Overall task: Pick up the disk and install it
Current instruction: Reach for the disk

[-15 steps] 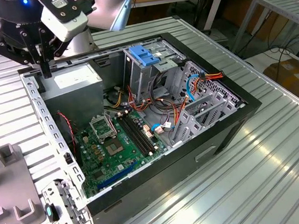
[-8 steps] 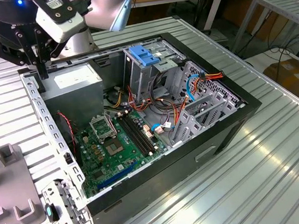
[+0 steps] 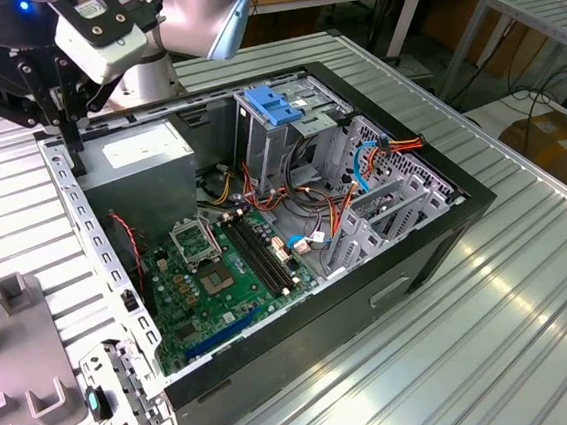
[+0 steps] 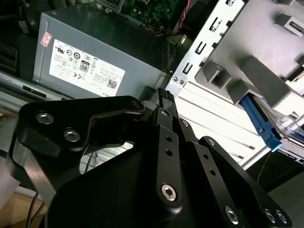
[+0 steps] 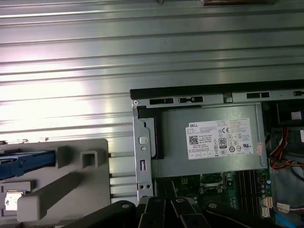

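Black claw [image 4: 162, 97], pressed together and empty, is hovering above a corner of the computer case [image 3: 325, 329]; the disk [image 5: 28, 159] is lying in a grey holder [image 5: 80, 190] beside it on the tabletop [image 5: 142, 71]. Spreading before descending seems wise.

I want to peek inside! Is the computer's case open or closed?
Open. The computer case lies on its side with its cover off, so the motherboard and power supply show inside.

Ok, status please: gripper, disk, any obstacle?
Gripper shut, empty, above case corner by power supply. Disk in grey fixture outside case, untouched. Nothing seen in the way.
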`<state>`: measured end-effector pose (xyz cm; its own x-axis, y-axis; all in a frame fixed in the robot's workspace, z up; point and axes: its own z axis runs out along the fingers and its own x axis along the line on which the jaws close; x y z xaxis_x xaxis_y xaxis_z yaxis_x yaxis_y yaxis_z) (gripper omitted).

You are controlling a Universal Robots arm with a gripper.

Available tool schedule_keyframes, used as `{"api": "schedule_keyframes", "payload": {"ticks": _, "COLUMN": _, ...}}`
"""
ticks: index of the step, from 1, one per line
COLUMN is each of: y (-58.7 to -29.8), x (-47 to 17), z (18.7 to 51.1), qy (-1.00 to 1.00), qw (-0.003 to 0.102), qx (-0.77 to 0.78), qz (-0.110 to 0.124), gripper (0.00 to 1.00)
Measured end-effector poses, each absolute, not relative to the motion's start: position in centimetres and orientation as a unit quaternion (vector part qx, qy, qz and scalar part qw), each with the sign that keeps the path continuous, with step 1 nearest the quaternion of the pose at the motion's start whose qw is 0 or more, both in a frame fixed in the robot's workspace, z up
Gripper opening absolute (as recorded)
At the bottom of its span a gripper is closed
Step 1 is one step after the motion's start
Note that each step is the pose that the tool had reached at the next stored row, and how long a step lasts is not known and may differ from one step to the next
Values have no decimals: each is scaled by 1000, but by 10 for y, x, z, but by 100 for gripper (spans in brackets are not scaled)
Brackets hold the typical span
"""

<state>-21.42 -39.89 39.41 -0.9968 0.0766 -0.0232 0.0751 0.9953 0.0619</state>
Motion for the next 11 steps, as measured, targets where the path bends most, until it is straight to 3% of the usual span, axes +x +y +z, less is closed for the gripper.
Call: {"api": "schedule_keyframes", "payload": {"ticks": 11, "y": -399, "x": -225, "z": 394, "qy": 999, "qw": 13, "qx": 38, "qz": 31, "gripper": 11}}
